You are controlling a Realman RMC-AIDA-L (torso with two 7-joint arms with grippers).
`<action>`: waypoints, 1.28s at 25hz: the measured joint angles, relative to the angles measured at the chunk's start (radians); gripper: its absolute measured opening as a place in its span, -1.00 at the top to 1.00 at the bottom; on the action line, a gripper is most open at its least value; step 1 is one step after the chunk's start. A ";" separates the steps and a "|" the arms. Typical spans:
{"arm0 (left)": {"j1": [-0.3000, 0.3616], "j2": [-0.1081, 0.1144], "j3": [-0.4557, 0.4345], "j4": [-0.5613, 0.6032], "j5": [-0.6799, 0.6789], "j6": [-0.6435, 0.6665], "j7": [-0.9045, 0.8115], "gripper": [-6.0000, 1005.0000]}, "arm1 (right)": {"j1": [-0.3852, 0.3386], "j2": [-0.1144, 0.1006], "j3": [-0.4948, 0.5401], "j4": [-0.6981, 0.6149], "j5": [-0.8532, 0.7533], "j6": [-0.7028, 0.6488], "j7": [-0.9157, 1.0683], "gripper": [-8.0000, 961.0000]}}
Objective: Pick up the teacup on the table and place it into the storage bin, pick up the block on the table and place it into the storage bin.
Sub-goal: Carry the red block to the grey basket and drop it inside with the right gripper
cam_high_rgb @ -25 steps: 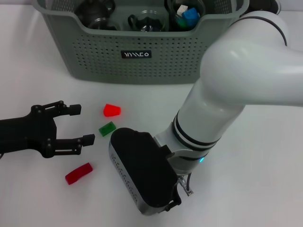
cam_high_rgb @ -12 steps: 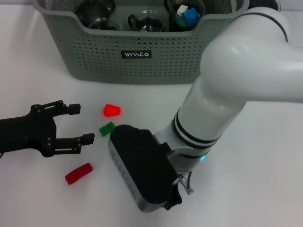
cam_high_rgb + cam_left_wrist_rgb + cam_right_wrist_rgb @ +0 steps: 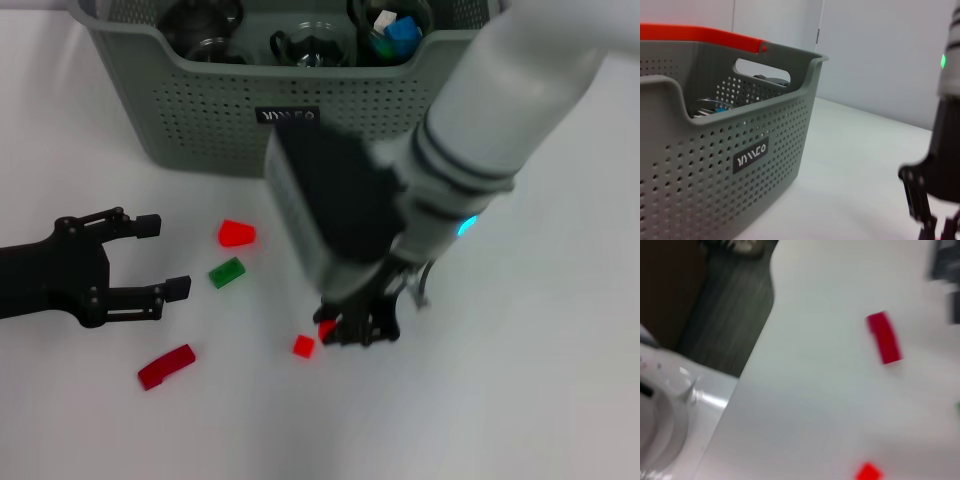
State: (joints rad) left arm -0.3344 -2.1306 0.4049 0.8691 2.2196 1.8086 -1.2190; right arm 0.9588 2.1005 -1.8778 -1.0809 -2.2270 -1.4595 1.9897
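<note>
A small red block (image 3: 327,329) sits pinched between the fingers of the right gripper (image 3: 357,327), low over the middle of the white counter (image 3: 560,380). A second small red block (image 3: 304,346) lies just beside it. Toward the left edge lie a green block (image 3: 227,272), a red wedge (image 3: 236,234) and a long red block (image 3: 166,366). The left gripper (image 3: 155,257) rests there, fingers apart. The grey-green storage bin (image 3: 200,110) stands at the far edge, holding glassware.
</note>
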 joint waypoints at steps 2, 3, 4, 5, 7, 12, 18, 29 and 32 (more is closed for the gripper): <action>0.002 0.001 -0.004 0.000 0.000 0.001 0.000 -0.77 | 0.002 -0.001 0.111 -0.019 -0.018 -0.069 -0.016 0.64; 0.002 0.001 -0.004 0.001 0.000 0.001 0.001 -0.77 | 0.004 -0.002 0.171 -0.039 -0.025 -0.097 -0.023 0.64; 0.002 0.001 -0.004 0.001 0.000 0.001 0.001 -0.77 | 0.006 -0.001 0.223 -0.059 -0.028 -0.130 -0.027 0.63; 0.002 0.001 -0.005 0.000 0.000 0.002 0.001 -0.77 | 0.010 -0.003 0.291 -0.085 -0.031 -0.163 -0.029 0.63; 0.000 0.001 -0.005 -0.002 0.000 0.002 0.001 -0.77 | 0.022 -0.004 0.409 -0.135 -0.032 -0.197 -0.020 0.63; -0.004 0.000 0.001 -0.002 0.000 0.001 0.002 -0.77 | 0.097 -0.011 0.668 -0.227 -0.073 -0.141 0.167 0.63; -0.008 -0.001 0.001 -0.004 0.000 -0.002 0.005 -0.77 | 0.183 -0.020 0.781 -0.137 -0.277 0.072 0.338 0.64; -0.016 -0.002 0.001 -0.009 0.000 -0.006 0.006 -0.77 | 0.237 -0.002 0.643 0.188 -0.663 0.452 0.473 0.62; -0.023 -0.001 0.001 -0.014 0.000 -0.007 0.006 -0.77 | 0.232 -0.001 0.568 0.223 -0.691 0.500 0.504 0.62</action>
State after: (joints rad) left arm -0.3570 -2.1314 0.4063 0.8552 2.2197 1.8019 -1.2134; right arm 1.1903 2.0999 -1.3097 -0.8579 -2.9180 -0.9598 2.4940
